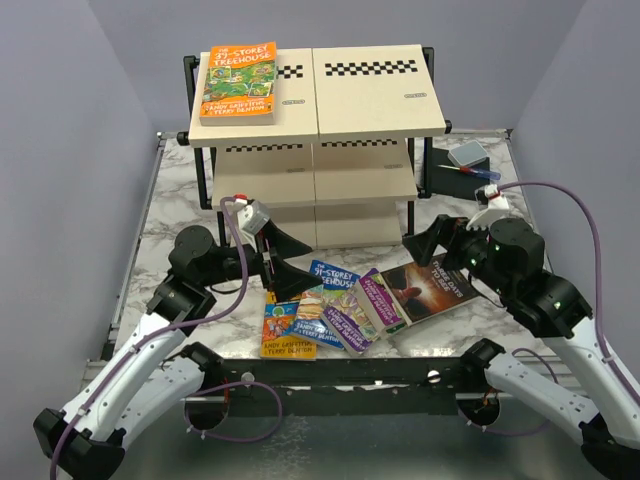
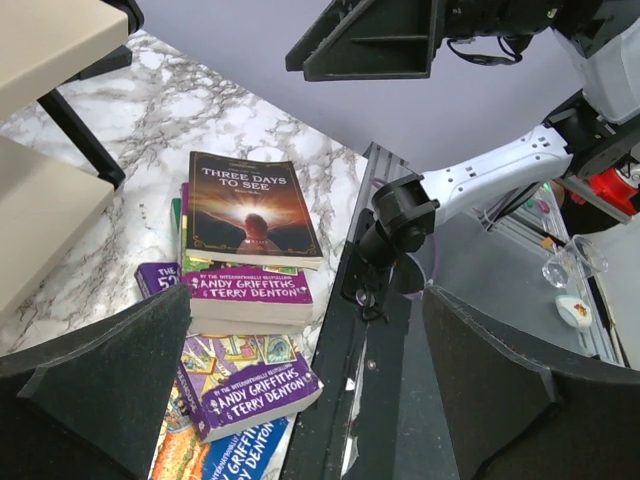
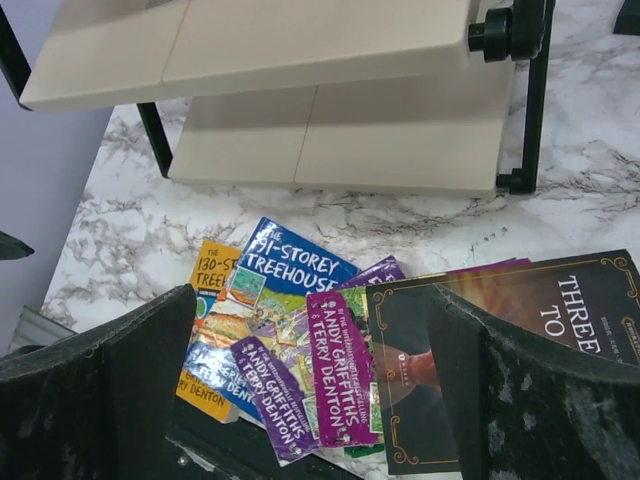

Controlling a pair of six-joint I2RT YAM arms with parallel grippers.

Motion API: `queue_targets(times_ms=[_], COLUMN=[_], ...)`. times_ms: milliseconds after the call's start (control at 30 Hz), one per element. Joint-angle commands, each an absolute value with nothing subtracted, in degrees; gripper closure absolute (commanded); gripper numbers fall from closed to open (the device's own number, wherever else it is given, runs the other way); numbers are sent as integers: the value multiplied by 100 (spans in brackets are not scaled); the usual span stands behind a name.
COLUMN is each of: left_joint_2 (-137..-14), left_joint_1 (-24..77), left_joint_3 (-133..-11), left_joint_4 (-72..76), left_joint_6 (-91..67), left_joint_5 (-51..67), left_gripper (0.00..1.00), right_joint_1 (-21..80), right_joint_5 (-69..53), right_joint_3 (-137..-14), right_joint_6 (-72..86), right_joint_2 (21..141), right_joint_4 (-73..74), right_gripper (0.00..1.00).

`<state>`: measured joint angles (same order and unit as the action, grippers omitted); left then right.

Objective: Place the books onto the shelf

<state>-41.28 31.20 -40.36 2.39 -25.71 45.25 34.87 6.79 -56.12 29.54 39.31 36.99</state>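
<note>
Hanging above the messy pile of books point(image 1: 340, 305) on the counter point(image 1: 180, 200), had left and right jaws wide open, nothing gripped, presumably set for a grab. Spotted one orange book point(image 1: 238, 82) atop the shelf point(image 1: 370, 90).

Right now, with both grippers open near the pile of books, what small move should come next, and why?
Probably lower the right gripper onto the dark book. Its jaws stand open well above that book, which lies uncovered on top at the right end of the pile. Only the orange book is on the shelf, so the rest are yet to be moved.
</note>
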Motion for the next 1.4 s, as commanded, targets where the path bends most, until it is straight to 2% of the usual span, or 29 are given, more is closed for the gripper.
queue_targets(times_ms=[0, 200, 600, 900, 1200, 1367], left_joint_2=[-3965, -3928, -3766, -3634, -3600, -3653], left_joint_1=[3107, 3104, 3111, 3176, 3267, 3294], left_joint_3=[-3938, -3948, -3833, -3768, -3747, -3750], left_joint_4=[237, 237, 387, 536, 547, 553], left_joint_6=[-2553, -2566, -2763, -2875, -2883, -2876], left_joint_5=[4675, 4728, 4870, 4932, 4948, 4951], left_gripper=[1, 1, 1, 1, 1, 1], right_joint_1=[3516, 3516, 3516, 3516, 3516, 3515], right_joint_5=[973, 1323, 2047, 1483, 1387, 1527], right_joint_3=[-5983, -6047, -5227, -4136, -3498, -3188], right_joint_6=[3132, 3703, 6242, 7814, 8497, 8824], right_joint_2=[4115, 4313, 4377, 4157, 4209, 4100], right_joint_4=[4485, 5319, 7023, 6323, 5784, 5648], right_gripper=[0, 0, 0, 0, 1, 5])
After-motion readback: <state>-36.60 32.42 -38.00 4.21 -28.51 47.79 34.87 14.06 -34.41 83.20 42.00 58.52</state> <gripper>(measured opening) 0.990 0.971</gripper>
